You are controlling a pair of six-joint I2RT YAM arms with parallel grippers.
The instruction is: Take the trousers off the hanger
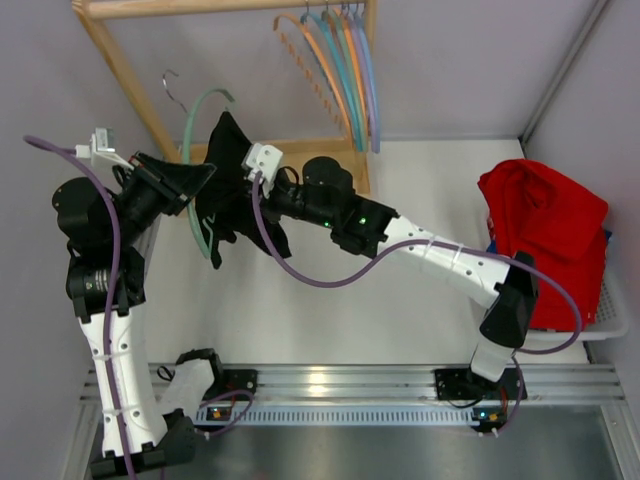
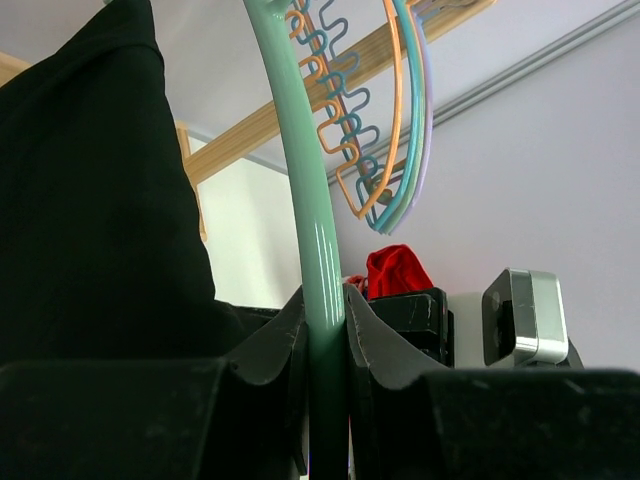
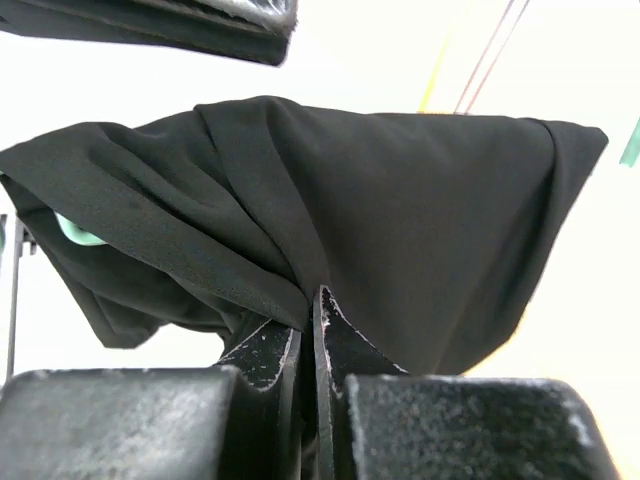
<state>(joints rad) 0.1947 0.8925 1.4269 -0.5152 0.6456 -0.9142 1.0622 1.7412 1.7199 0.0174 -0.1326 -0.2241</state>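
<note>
A wooden rack (image 1: 118,72) with spare hangers (image 1: 345,80) is seen beyond both hands, a red garment (image 1: 545,225) far right of them. The soft black trousers (image 3: 350,200), draped over the mint-green hanger (image 2: 300,150), are pinched at a fold by the closed right hand (image 3: 310,315). The hanger's smooth arm is clamped in the left hand (image 2: 325,305).

From above I lose much of the hanger (image 1: 185,135) behind the trousers (image 1: 232,190), and the tips of the right gripper (image 3: 308,305) are buried there under wrist housing and cloth. My left wrist camera cuts the hanger at top and bottom and the trousers at the left edge. My right wrist camera shows only a mint sliver under the cloth, background washed out. At the table's (image 1: 400,290) right edge, the red garment (image 1: 545,235) hides most of the basket (image 1: 615,312).
</note>
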